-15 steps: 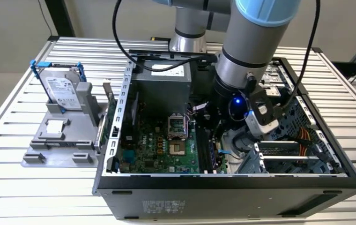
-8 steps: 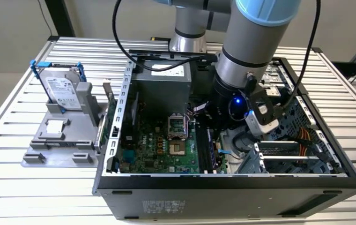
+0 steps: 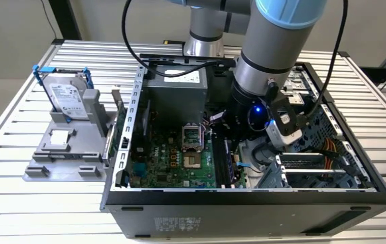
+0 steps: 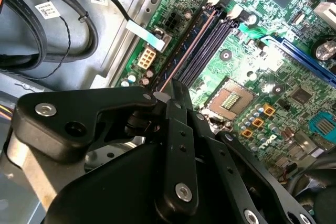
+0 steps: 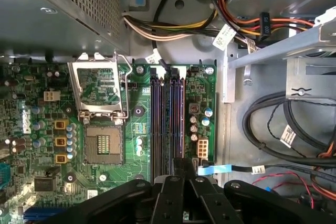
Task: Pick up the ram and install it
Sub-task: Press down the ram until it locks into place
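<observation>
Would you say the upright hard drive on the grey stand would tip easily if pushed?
Probably not easily: the hard drive sits slotted in the grey stand. Its metal casing looks stiff and likely heavy for its size.

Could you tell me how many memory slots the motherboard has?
4 slots, side by side between the processor socket and the board edge; the tool hides their near ends.

- I am working in a lab or test workshop, at a bench set up for computer assembly.
- My base is bolted to a table (image 3: pixel 17 101) of ribbed aluminium profiles.
- An open desktop case (image 3: pixel 247 203) lies on it, motherboard (image 3: pixel 172 162) exposed.
- A grey fixture (image 3: pixel 64 152) beside it holds a hard drive (image 3: pixel 67 96) upright.
- Plain pale walls stand behind.
</observation>
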{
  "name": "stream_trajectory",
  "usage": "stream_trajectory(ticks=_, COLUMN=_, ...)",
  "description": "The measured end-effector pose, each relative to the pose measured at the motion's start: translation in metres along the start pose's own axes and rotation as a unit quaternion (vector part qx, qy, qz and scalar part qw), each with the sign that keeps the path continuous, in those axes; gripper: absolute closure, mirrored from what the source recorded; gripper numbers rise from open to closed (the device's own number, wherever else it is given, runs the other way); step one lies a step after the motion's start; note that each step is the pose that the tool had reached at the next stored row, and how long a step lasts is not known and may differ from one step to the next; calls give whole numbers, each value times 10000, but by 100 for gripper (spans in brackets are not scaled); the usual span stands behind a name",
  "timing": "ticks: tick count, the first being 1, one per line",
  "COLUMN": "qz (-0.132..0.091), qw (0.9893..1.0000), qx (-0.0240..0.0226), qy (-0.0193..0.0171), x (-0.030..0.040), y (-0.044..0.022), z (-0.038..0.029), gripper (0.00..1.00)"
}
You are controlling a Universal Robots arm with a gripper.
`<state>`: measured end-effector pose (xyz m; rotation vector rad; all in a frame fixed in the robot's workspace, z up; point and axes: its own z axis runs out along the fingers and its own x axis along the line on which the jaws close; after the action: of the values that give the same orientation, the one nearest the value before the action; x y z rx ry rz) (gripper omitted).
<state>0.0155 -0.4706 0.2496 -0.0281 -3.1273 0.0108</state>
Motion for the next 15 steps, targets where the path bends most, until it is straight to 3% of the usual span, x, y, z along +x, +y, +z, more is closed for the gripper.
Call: stream_trajectory(ticks=15, qz=-74, qw=10000, qx=-14, qy=0, x=0, y=0, z=0, gripper=100)
